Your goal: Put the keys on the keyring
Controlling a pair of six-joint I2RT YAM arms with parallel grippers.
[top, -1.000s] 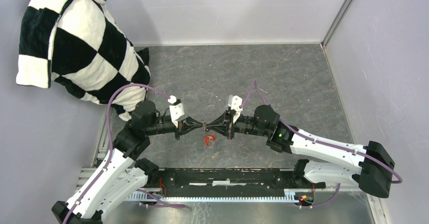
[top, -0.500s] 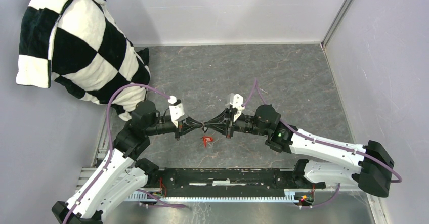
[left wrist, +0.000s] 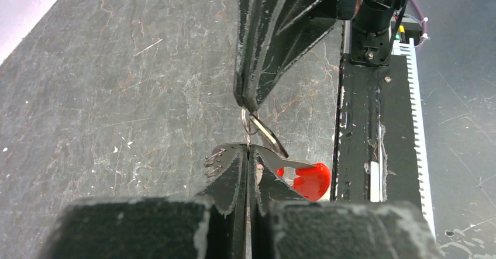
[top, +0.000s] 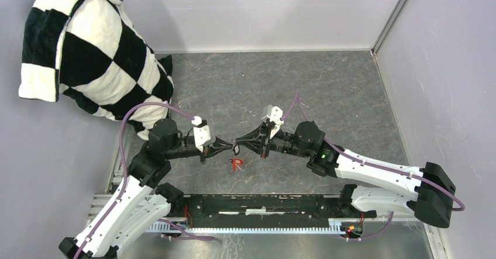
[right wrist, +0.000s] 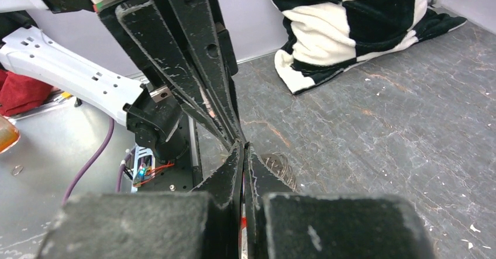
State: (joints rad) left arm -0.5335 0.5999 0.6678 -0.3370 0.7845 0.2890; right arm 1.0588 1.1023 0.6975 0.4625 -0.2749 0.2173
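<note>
My two grippers meet tip to tip above the grey table. In the left wrist view, the left gripper (left wrist: 248,151) is shut on a flat silvery metal piece of the keyring (left wrist: 248,121). The thin loop of the keyring runs up into the tip of the right gripper (left wrist: 245,102), which is shut on it. A red piece (left wrist: 310,180) hangs off the silvery metal towards the arm bases and shows below the tips in the top view (top: 236,164). I cannot tell whether it is the fob or the red-headed one of the keys. A small wire coil (right wrist: 278,165) shows at the gripper tips.
A black-and-white checked cloth (top: 96,54) is heaped at the back left, close behind the left arm. The black base rail (top: 269,205) runs along the near edge. Grey walls (top: 444,66) enclose the table on the left, back and right.
The left arm has drawn slightly back to the left and towards the near edge. The right gripper rose slightly and tilted, and the tips stay together. The red piece drifted a little left.
</note>
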